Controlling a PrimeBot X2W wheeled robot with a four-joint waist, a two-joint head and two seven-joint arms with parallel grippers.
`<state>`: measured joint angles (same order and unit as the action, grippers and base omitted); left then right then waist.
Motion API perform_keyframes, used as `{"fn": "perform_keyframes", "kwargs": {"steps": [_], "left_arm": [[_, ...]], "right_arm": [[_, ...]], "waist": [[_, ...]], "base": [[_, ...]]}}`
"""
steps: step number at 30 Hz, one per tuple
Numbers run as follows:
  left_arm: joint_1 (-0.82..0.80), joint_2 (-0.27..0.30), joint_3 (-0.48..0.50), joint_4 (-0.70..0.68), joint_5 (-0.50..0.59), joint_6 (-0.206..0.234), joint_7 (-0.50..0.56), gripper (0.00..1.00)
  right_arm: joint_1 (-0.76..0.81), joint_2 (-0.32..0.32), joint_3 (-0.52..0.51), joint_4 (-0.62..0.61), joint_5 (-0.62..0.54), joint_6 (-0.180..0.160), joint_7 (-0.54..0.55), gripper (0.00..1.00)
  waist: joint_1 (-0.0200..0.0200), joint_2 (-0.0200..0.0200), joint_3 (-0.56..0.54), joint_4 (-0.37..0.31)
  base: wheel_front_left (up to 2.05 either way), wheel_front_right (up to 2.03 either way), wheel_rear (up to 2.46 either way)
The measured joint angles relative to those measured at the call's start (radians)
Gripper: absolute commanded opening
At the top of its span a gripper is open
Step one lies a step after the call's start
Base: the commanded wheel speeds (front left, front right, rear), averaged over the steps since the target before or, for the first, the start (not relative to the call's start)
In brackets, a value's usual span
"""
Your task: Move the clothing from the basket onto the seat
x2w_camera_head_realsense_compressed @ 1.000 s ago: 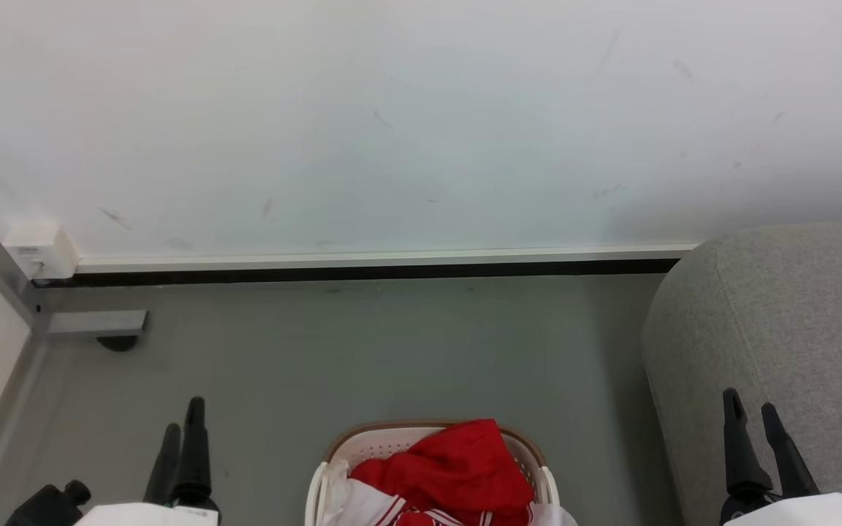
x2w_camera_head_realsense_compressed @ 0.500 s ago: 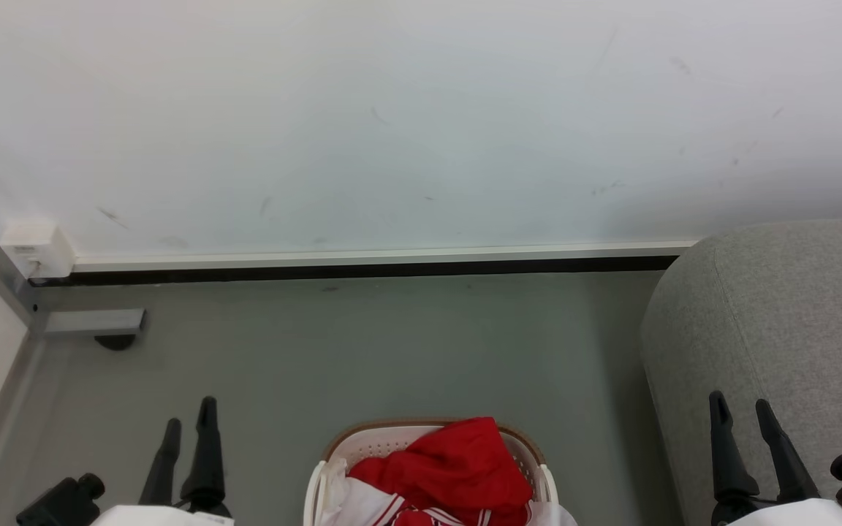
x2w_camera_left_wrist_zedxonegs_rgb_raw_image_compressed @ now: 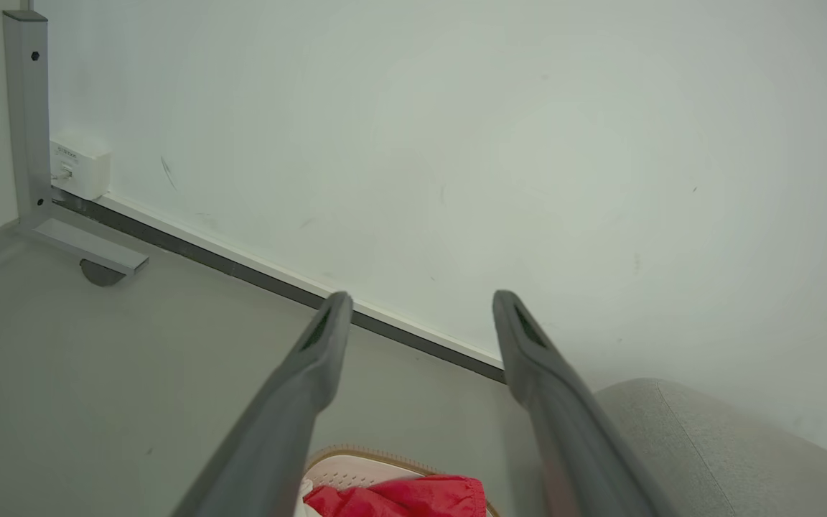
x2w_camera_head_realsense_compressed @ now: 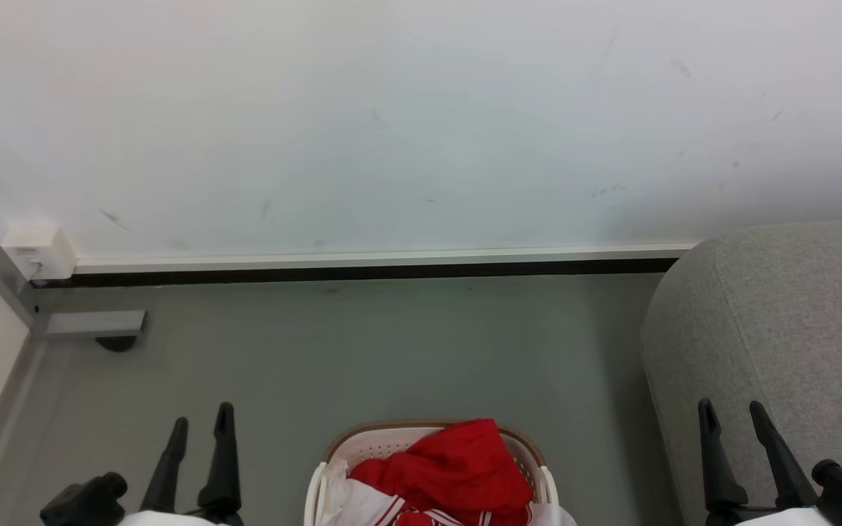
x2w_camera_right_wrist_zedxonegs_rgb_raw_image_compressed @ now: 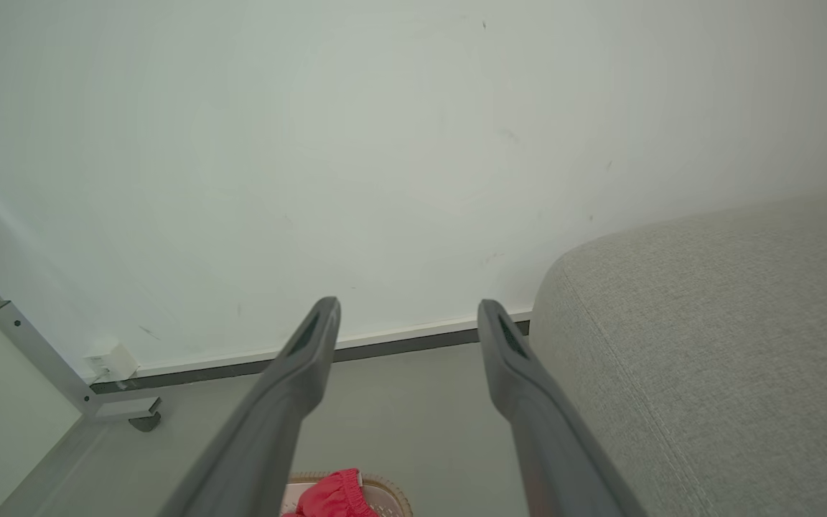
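Observation:
Red clothing (x2w_camera_head_realsense_compressed: 457,467) with white striped trim lies heaped in the cream basket (x2w_camera_head_realsense_compressed: 377,443) with its brown rim, on the floor at the bottom centre of the head view. The light-grey seat (x2w_camera_head_realsense_compressed: 794,321) stands to the right of the basket. My left gripper (x2w_camera_head_realsense_compressed: 203,415) is open above the floor, left of the basket, holding nothing. At the seat's near side my right gripper (x2w_camera_head_realsense_compressed: 731,413) is open and holds nothing. The left wrist view has the open left gripper (x2w_camera_left_wrist_zedxonegs_rgb_raw_image_compressed: 421,305), the clothing (x2w_camera_left_wrist_zedxonegs_rgb_raw_image_compressed: 399,497) and the seat (x2w_camera_left_wrist_zedxonegs_rgb_raw_image_compressed: 708,445). The right wrist view has the open right gripper (x2w_camera_right_wrist_zedxonegs_rgb_raw_image_compressed: 406,312), the clothing (x2w_camera_right_wrist_zedxonegs_rgb_raw_image_compressed: 331,495) and the seat (x2w_camera_right_wrist_zedxonegs_rgb_raw_image_compressed: 729,345).
A white wall (x2w_camera_head_realsense_compressed: 421,124) with a dark skirting strip runs across the back. A grey metal frame post and foot (x2w_camera_head_realsense_compressed: 92,322) stand at the left, with a small white box (x2w_camera_head_realsense_compressed: 39,247) on the wall. Grey floor (x2w_camera_head_realsense_compressed: 392,351) lies between wall and basket.
Both grippers have shifted inward toward the basket, the left one to the right and the right one to the left. Both stay open. The clothing has not moved.

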<state>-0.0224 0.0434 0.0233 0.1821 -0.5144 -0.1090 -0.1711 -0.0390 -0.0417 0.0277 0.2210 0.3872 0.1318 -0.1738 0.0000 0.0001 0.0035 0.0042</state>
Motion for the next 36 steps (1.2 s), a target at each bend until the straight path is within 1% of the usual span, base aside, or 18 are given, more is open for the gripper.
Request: {"fn": "perform_keyframes", "kwargs": {"steps": [9, 18, 36], "left_arm": [[0.007, 0.000, -0.005, 0.002, 0.097, 0.004, -0.024, 1.00], [0.008, 0.001, -0.008, 0.007, 0.183, 0.002, -0.042, 1.00], [0.019, 0.002, -0.006, 0.033, 0.296, -0.005, -0.077, 1.00]], "right_arm": [[0.004, -0.001, 0.005, 0.009, -0.079, 0.000, -0.021, 1.00], [0.010, -0.002, 0.008, 0.030, -0.114, 0.000, -0.039, 1.00], [0.022, -0.004, 0.014, 0.052, -0.209, 0.000, -0.074, 1.00]], "waist": [[0.0000, 0.0000, -0.004, 0.000], [0.0000, 0.0000, -0.003, 0.006], [0.0000, 0.0000, -0.001, 0.003]], "base": [[0.00, 0.00, 0.00], [0.00, 0.00, 0.00], [0.00, 0.00, 0.00]]}}
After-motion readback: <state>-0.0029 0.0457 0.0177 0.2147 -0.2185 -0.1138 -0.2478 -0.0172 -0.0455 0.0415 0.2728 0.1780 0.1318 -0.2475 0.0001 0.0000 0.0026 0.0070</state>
